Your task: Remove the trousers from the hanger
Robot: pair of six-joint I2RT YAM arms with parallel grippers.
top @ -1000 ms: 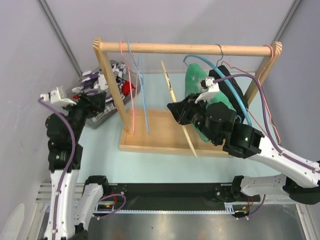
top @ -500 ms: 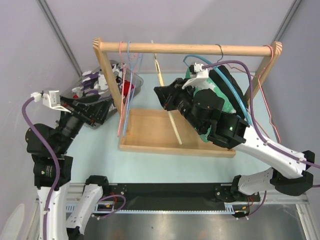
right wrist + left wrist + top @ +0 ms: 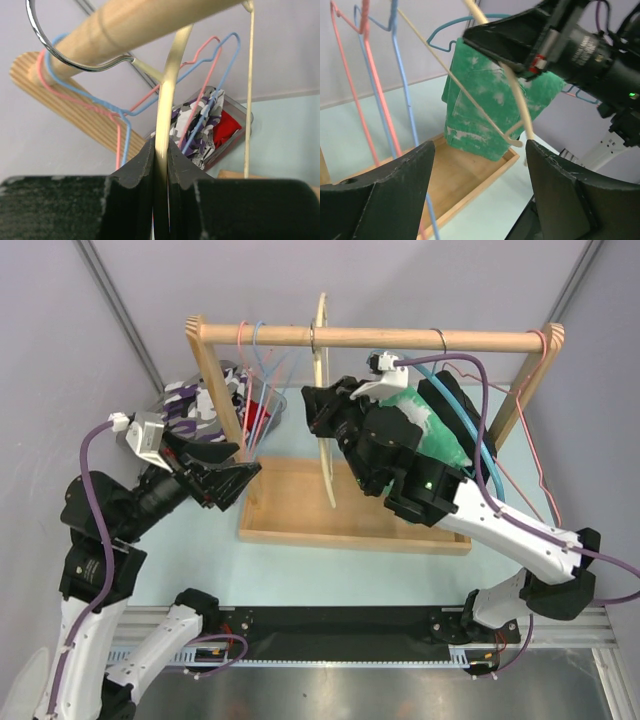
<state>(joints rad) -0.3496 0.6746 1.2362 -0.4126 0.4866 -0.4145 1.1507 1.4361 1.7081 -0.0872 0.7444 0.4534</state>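
While the right tool [image 3: 160, 150] clamps the cream hanger [image 3: 326, 475], the left tool [image 3: 478, 165] gapes toward the trousers [image 3: 470, 130].

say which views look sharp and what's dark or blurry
Top external: evenly lit, sharp, no glare. Left wrist: left fingers are dark, soft shapes; the green trousers read clearly. Right wrist: right fingers clamping the cream hanger are featureless black; the wooden rail is blurry.

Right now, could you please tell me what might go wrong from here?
1. The right gripper is clamped on the cream hanger, whose hook sits on the rail; letting go abruptly may set it swinging into the green trousers.
2. The open left gripper sits close to the pink hanger and blue hanger and could snag them.
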